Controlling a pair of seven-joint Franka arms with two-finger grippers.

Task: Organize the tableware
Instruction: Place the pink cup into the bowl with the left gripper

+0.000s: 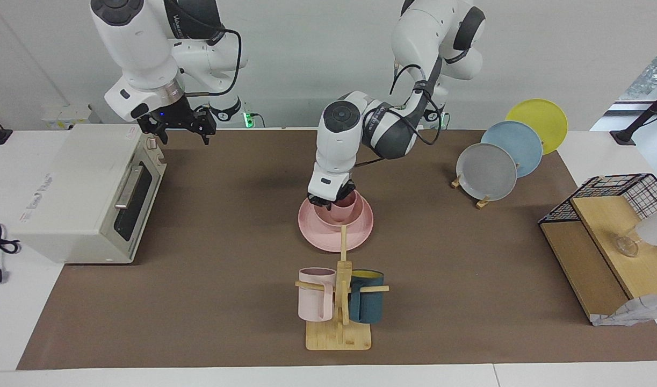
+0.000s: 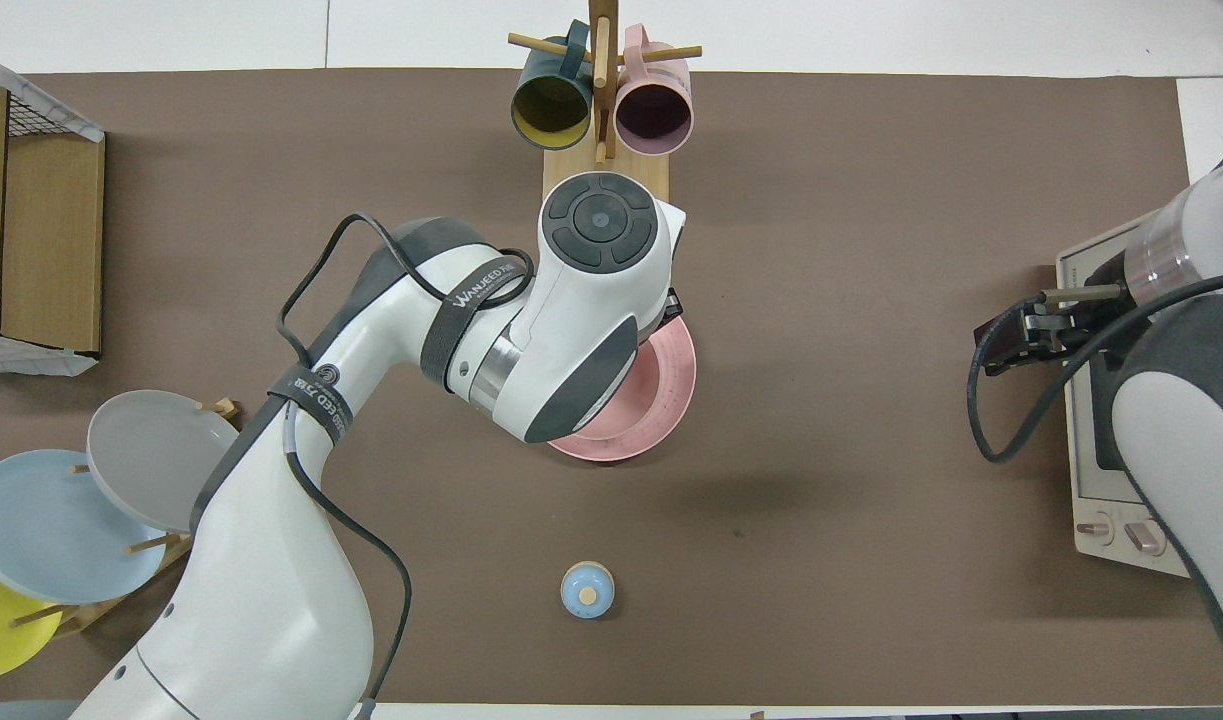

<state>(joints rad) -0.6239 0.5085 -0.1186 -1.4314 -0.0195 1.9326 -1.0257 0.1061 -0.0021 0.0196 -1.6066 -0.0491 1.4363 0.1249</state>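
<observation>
Left end effector (image 1: pixel 332 200): reaching down over the middle of the surface, its fingers closed tight on the rim of the pink cup (image 1: pixel 343 206).
Pink cup: sitting upright inside the pink bowl (image 1: pixel 336 216); whether its base is resting on the bowl's bottom cannot be told.
Pink bowl: sitting on the pink plate (image 1: pixel 335 230), at the middle of the surface.
Pink plate: lying flat, nearer to the robots than the mug rack (image 1: pixel 339 301); in the overhead view the left arm is covering most of it.
Right end effector (image 1: pixel 180 129): waiting with its fingers spread wide and holding nothing, hanging over the surface beside the toaster oven (image 1: pixel 86 191).
Plate rack (image 1: pixel 513 148): standing toward the left arm's end, carrying grey, blue and yellow plates.
Mug rack: standing by the edge farthest from the robots, carrying a pale pink mug (image 1: pixel 316 294) and a teal mug (image 1: pixel 366 303).
</observation>
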